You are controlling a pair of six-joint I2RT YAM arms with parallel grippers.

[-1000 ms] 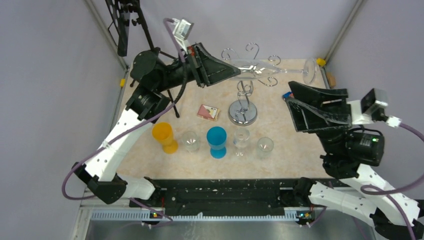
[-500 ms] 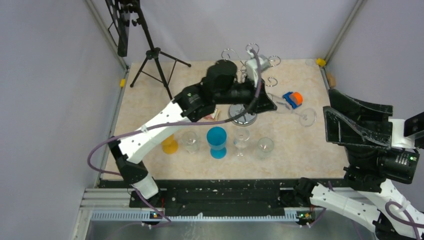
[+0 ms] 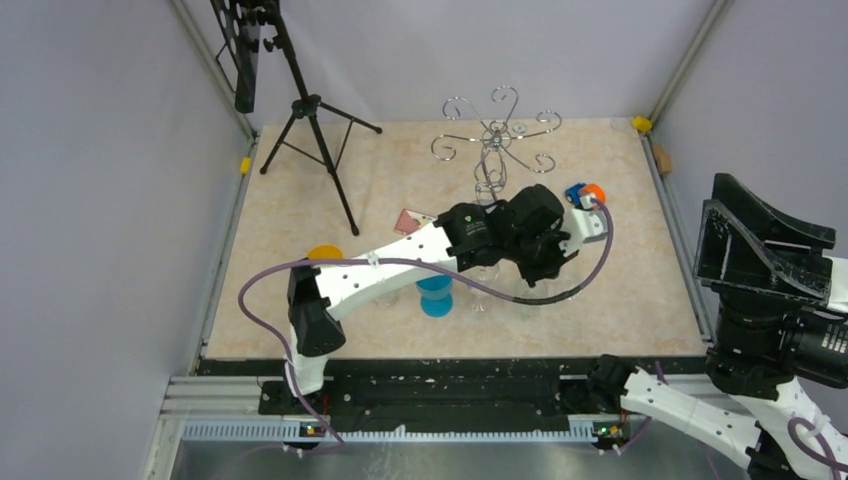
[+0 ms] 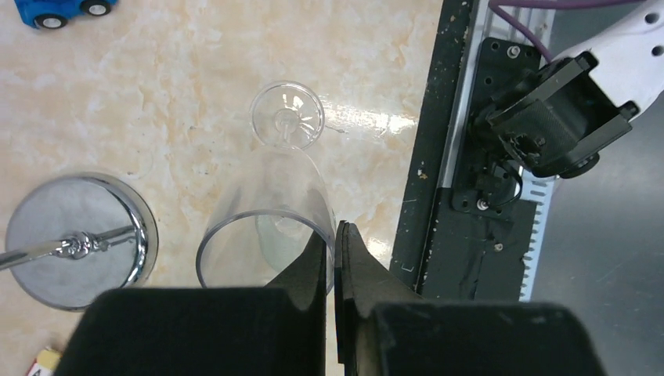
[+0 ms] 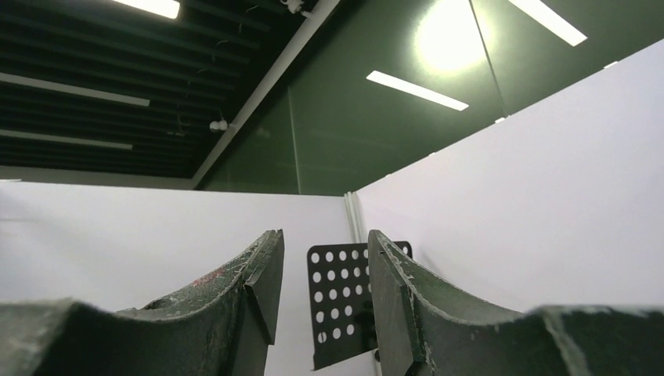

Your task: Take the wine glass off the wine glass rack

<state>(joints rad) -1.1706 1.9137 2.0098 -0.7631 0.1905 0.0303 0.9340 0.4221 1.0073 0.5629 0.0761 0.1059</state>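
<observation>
wine glass rack [image 3: 495, 130] at back centre, tripod [image 3: 305, 103] left of it, toy car [image 3: 584, 193] right — wine glass [image 4: 266, 204] beside its base

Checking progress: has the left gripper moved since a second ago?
Yes. The left gripper went from the top of the rack toward the near edge, gripping the wine glass.

Standing here, I can read no writing, number or brand anywhere; the small card [image 3: 408, 217] on the counter [image 3: 300, 200], off to the left of the left jaws, shows only a pinkish pattern, too small for lettering.
</observation>
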